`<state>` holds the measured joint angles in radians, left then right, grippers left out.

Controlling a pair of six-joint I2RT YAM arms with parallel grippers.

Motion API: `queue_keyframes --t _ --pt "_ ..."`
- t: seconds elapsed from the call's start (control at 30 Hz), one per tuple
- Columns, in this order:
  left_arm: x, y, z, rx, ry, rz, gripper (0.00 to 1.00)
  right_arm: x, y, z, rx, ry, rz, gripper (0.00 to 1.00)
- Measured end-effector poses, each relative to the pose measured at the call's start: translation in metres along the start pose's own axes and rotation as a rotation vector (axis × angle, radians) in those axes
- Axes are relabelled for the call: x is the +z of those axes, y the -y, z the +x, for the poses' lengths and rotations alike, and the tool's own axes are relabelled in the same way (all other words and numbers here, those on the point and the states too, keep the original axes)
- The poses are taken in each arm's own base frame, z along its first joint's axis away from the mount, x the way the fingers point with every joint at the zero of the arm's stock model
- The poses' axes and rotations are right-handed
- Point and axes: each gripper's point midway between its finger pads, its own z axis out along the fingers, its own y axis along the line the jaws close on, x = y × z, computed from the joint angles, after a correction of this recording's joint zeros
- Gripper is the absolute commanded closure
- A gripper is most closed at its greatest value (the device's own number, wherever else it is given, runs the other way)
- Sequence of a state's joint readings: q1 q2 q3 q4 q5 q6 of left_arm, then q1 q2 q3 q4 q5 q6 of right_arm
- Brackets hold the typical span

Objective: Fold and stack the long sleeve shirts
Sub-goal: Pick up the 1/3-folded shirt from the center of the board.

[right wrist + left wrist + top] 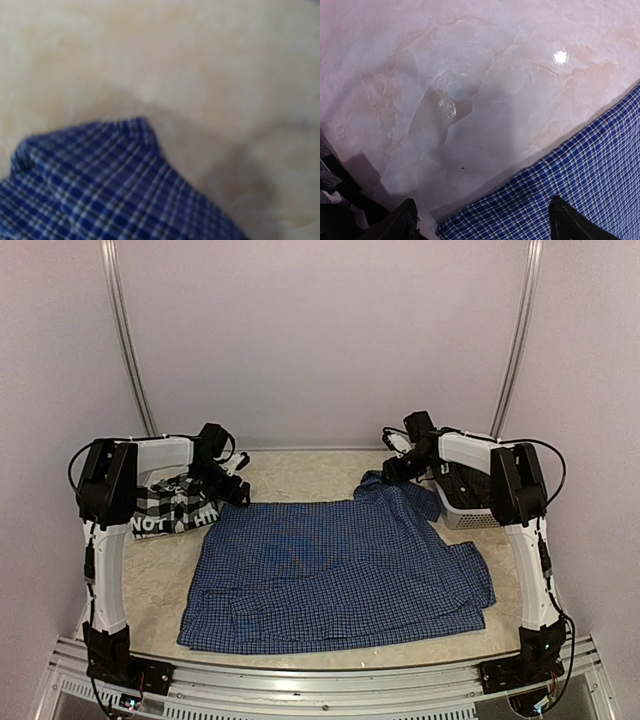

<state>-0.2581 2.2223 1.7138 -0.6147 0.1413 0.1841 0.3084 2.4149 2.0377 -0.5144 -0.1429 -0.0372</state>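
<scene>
I count two shirts. The blue shirt (pixel 340 570) lies spread out in the middle of the table (pixel 300 472). The plaid shirt (pixel 168 508) is bunched at the far left, partly hidden by my left arm (pixel 105 490). My left gripper (pixel 232 488) is wide open and holds nothing. My right gripper (pixel 392 472) is at the blue sleeve. Its view is blurry, so I cannot tell if its fingers are open or closed.

blue checked shirt (pixel 340 575) spread out; black-and-white plaid shirt (pixel 172 508) crumpled at its far-left corner.

Robotics lab booth: white walls (pixel 320 340), aluminium rails (pixel 320 685), marbled tabletop (pixel 300 475), left arm (pixel 108 570) and right arm (pixel 530 560) at its edge.
</scene>
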Motion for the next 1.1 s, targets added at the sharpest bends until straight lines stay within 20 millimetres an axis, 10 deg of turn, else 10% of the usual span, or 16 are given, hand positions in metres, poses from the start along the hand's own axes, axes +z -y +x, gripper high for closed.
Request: queue_keyframes --t 0.27,0.83,1.1 --pt "0.008 -0.005 0.017 -0.009 -0.068 -0.004 0.30 0.007 -0.006 0.014 -0.014 -0.044 -0.040 0.47" --pt "0.008 -0.004 0.020 -0.028 -0.081 0.025 1.00 0.006 -0.009 0.015 -0.039 -0.047 -0.058 1.00" --pt "0.003 -0.002 0.021 -0.048 -0.092 0.017 1.00 -0.001 -0.009 0.006 -0.041 -0.028 -0.053 1.00"
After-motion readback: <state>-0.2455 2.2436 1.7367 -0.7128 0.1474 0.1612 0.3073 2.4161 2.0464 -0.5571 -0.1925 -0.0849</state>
